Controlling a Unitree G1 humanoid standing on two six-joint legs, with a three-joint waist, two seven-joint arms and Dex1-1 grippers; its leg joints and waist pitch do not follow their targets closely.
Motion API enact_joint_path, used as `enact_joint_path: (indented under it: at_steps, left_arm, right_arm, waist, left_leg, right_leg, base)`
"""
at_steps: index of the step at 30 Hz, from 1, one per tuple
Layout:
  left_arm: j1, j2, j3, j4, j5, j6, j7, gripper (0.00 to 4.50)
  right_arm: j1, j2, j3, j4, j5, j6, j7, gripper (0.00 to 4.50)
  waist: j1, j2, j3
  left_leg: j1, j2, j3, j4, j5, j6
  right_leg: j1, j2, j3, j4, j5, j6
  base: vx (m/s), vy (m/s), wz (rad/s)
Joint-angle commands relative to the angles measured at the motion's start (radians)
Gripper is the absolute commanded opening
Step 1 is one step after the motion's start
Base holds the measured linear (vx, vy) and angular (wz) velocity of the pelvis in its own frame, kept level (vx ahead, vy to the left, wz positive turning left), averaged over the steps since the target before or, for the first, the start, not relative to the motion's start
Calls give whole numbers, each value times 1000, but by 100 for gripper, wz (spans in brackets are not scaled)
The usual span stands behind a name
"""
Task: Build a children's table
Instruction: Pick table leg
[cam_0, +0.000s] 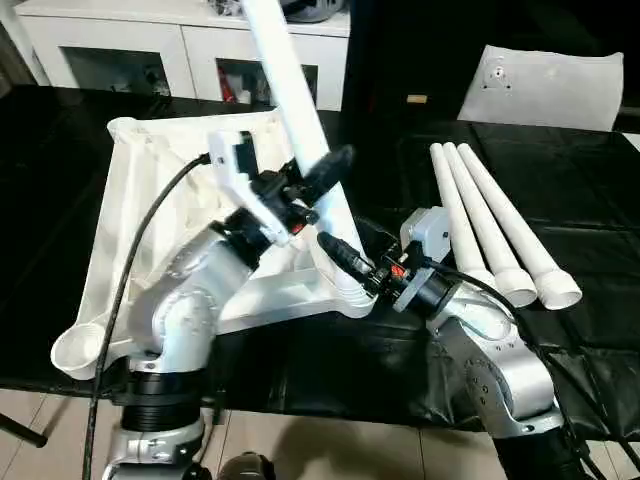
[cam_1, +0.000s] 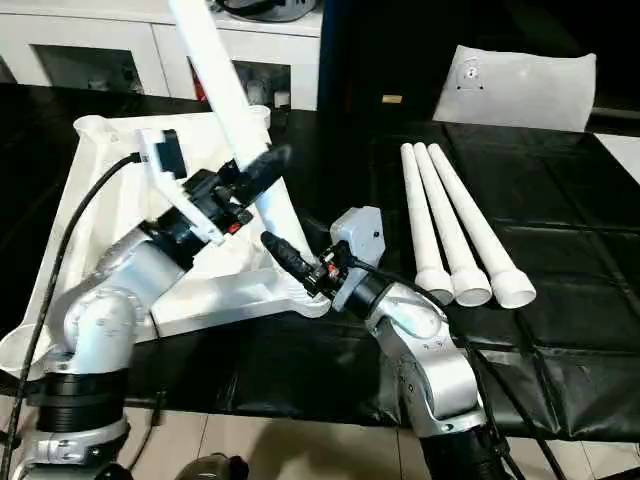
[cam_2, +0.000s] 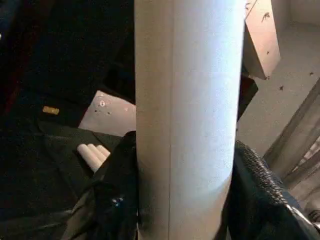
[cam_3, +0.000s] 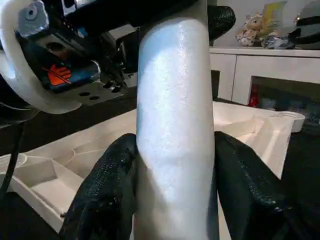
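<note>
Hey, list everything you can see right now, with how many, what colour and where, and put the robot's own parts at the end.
Ribbed plastic tabletop: one, white, upside down on the black table, round sockets at its corners.
Tapered tubular leg being fitted: one, white, tilted, foot at the tabletop's near right corner socket, held by both pincers.
Loose tapered legs: three, white, side by side on the black table, right of the tabletop.
Black table: one, under everything.
Chair back: one, whitish, behind the far right edge of the table.
Cabinet: one, white, behind the table.
Soft toy: one, pale, on the cabinet.
Left pincer: one, black fingers, closed on the leg higher up.
Right pincer: one, black fingers, closed on the leg near the socket.
</note>
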Motion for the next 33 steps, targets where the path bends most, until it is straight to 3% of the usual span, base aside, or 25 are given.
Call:
enact_joint_path:
  at_steps: [1,7,15,18,24,27,29,33]
  left_arm:
    - [2,-2,-10,-14,-18,29,5,193]
    - [-3,27,-21,-19,9,38,2,183]
    - [-37,52,-34,-17,72,16,36,182]
    - [-49,62,-47,-11,94,5,39,182]
    - [-59,69,-53,-9,101,6,40,182]
    - [-72,79,-50,-6,105,13,37,182]
    - [-75,89,-54,-7,106,23,30,182]
    - [-79,121,-73,-14,103,50,-3,182]
  right_arm:
    - [-8,2,-2,7,9,-15,6,188]
    - [-15,5,-1,21,8,-22,12,188]
    - [-18,19,-16,40,35,11,10,188]
    - [-21,21,-29,42,63,38,17,258]
    - [-19,23,-39,37,88,67,19,299]
    - [-26,6,-67,-2,150,144,25,336]
    - [-41,-7,-90,-7,174,176,22,344]
    - [-84,-44,-111,11,185,222,30,387]
  waist:
    - [1,6,-60]
    - [2,1,-62]
    - [2,5,-62]
    - [3,7,-64]
    - [2,8,-64]
    - [5,6,-64]
    - [5,-2,-63]
    - [7,2,-65]
  left_leg:
    - [48,48,-22,-76,-297,-61]
    - [45,47,-22,-74,-260,-48]
    - [46,48,-23,-76,-272,-52]
    - [46,48,-23,-75,-263,-52]
    - [47,48,-23,-75,-259,-53]
    - [48,48,-23,-74,-258,-49]
    - [47,48,-21,-74,-251,-50]
    - [47,46,-20,-70,-218,-50]
  right_leg:
    - [9,-63,28,-90,-71,-162]
    - [13,-64,27,-87,-27,-158]
    - [10,-63,27,-89,-52,-153]
    - [12,-64,27,-87,-35,-153]
    - [13,-64,25,-85,-15,-160]
    - [14,-64,26,-85,-18,-163]
    - [14,-65,26,-86,-31,-160]
    - [14,-64,25,-82,-17,-158]
  base:
    - [0,0,0]
    - [0,0,0]
    - [0,0,0]
    - [0,0,0]
    - [0,0,0]
    - [0,0,0]
    - [0,0,0]
    - [0,0,0]
